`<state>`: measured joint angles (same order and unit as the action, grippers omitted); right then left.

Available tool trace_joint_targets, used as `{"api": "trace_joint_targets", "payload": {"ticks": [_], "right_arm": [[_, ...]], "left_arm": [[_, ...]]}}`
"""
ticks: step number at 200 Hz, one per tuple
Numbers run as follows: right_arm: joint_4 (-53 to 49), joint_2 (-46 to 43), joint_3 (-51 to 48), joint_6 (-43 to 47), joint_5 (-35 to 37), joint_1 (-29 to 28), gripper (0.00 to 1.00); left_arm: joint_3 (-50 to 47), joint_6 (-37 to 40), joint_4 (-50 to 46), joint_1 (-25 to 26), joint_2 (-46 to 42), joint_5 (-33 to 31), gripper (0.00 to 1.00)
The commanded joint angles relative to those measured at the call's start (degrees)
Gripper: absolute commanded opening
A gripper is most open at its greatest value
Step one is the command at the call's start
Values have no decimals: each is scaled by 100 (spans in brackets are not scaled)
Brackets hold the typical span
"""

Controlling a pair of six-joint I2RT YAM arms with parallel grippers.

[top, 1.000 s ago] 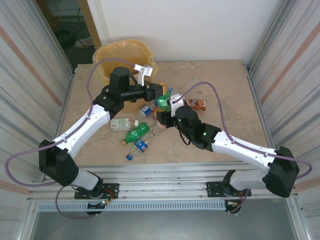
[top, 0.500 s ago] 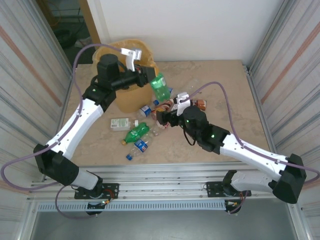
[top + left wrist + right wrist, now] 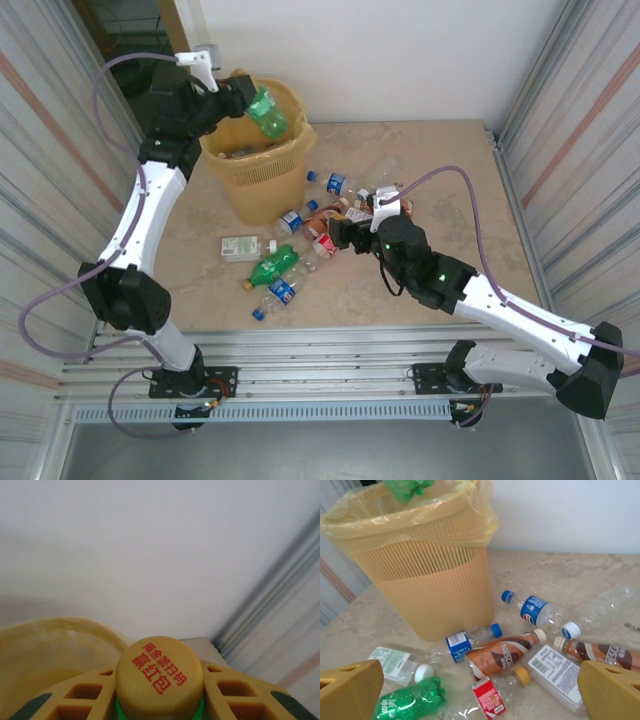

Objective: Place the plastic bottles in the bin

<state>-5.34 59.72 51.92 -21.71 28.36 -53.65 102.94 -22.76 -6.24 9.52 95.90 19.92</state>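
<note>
The top view is bright and even, with only soft, pale shadows on the counter (image 3: 450, 180) and a very bright white wall (image 3: 380, 50). In the left wrist view the yellow cap (image 3: 159, 677) with red letters is sharp, but the wall behind it looks gray and blurry. In the right wrist view the bin (image 3: 427, 580) and the plastic bottles (image 3: 502, 655) look clear and bright, and the yellow fingers (image 3: 347, 690) in the bottom corners are a bit fuzzy.

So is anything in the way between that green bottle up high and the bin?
Nothing visible. The left gripper holds the green bottle right over the open mouth of the bin, with only air between them. The bag liner lies folded back over the rim.
</note>
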Motion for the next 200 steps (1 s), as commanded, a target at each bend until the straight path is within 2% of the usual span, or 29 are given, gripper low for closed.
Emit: {"api": "trace_joint_targets", "payload": {"ticks": [1,65,127,179,200], "right_arm": [[-219,-77,-16,-289,256,12,98],[-497,228,162,-620,302,156,98],[-773,477,301,-923,292,247,98],[-972,523,300,-1188,319,362,98],[-1068,516,304,-1289,333,421,98]], "left_arm": [[436,-162,-87,-257,223,-75,5],[822,-246,-447,-451,896,211,6],[948,-144,-740,-435,1452,370,13],[1068,41,-935,-367,1763,354,29],[1114,77,-982,-363,1849,321,45]]}}
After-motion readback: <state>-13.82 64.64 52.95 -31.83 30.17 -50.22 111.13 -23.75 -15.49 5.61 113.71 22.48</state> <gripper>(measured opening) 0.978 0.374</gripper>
